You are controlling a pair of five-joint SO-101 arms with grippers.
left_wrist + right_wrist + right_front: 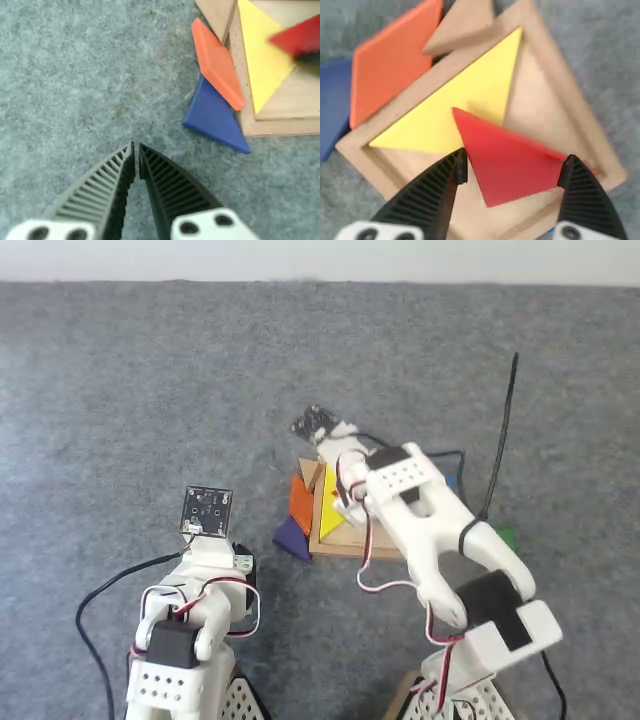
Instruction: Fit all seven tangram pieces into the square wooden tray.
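Note:
The square wooden tray [572, 100] holds a large yellow triangle [470, 105] flat along one side. Just above the tray floor, my right gripper [515, 167] is open around a red triangle [512, 160], one finger on each side of it. An orange parallelogram [390, 65], a blue triangle [332, 100] and a bare-wood triangle [462, 22] lie outside, against the tray's rim. In the high view the right arm [410, 490] covers most of the tray [345, 543]. My left gripper [136, 147] is shut with nothing in it, low over the carpet, short of the blue triangle [215, 117].
Grey carpet covers the whole table. A green piece [507, 537] and a light-blue piece [450, 480] peek out from behind the right arm on the tray's right side. A black cable [500, 440] rises to the right of the tray. Open carpet stretches to the left.

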